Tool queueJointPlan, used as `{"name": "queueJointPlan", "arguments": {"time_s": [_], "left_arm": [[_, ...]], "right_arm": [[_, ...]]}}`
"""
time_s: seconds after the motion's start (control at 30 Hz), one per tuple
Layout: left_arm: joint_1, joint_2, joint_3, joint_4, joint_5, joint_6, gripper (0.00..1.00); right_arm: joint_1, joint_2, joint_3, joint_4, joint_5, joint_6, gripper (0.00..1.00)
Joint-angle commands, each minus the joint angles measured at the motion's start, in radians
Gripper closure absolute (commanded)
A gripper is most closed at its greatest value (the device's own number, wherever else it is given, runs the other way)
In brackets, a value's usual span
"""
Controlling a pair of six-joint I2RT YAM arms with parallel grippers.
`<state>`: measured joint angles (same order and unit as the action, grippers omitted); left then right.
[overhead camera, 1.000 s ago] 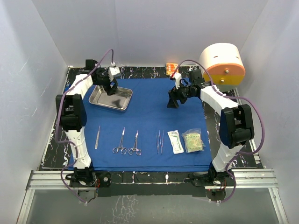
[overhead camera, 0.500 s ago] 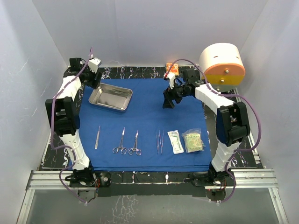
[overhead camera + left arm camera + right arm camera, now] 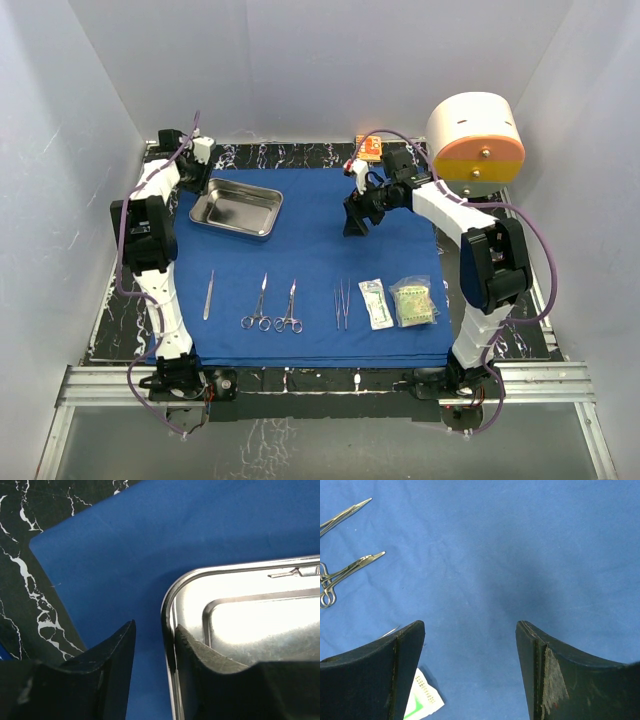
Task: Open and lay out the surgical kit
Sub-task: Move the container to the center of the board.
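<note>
Seen from overhead, a royal-blue cloth drape (image 3: 320, 250) lies spread flat on the black marbled table (image 3: 290, 157), with a shiny rectangular steel tray (image 3: 237, 208) in its upper left. Across the lower part of the cloth runs a row: a slim straight metal instrument (image 3: 208, 295), two ring-handled forceps (image 3: 257, 305), slim tweezers (image 3: 342, 303) and two small sealed packets (image 3: 376, 303). The left gripper (image 3: 196, 175) sits at the tray's upper-left corner, and the right gripper (image 3: 354, 222) hangs over bare cloth at upper centre. A big cream-and-orange cylinder (image 3: 475, 135) and a small orange box (image 3: 368, 147) stand at upper right. In the left wrist view, the left gripper (image 3: 155, 627) straddles the tray (image 3: 240, 605) rim with its jaws partly apart. A strip of blue drape (image 3: 150, 555) shows between the outer finger and the rim, while the inner finger seems to touch it, though that is hard to tell. In the right wrist view, the right gripper (image 3: 470, 625) has its jaws spread wide and grips nothing above the drape (image 3: 520, 540). Forceps (image 3: 365, 560) tips show at upper left and a packet (image 3: 422, 700) corner at lower left.
</note>
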<state>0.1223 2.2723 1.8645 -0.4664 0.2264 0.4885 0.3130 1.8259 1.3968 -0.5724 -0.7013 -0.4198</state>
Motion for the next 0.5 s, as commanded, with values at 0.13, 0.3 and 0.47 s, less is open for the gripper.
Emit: {"name": "queueJointPlan", "arguments": {"time_s": [0.13, 0.3, 0.47], "left_arm": [[-0.001, -0.084, -0.103, 0.075, 0.045, -0.147, 0.80], [-0.017, -0.181, -0.246, 0.196, 0.069, -0.245, 1.00], [-0.039, -0.293, -0.437, 0.423, 0.032, -0.353, 1.00]], "right_arm": [[0.018, 0.033, 0.047, 0.016, 0.014, -0.010, 0.29], [0.059, 0.098, 0.156, -0.027, 0.026, -0.023, 0.29], [0.100, 0.141, 0.228, -0.012, 0.028, -0.002, 0.29]]}}
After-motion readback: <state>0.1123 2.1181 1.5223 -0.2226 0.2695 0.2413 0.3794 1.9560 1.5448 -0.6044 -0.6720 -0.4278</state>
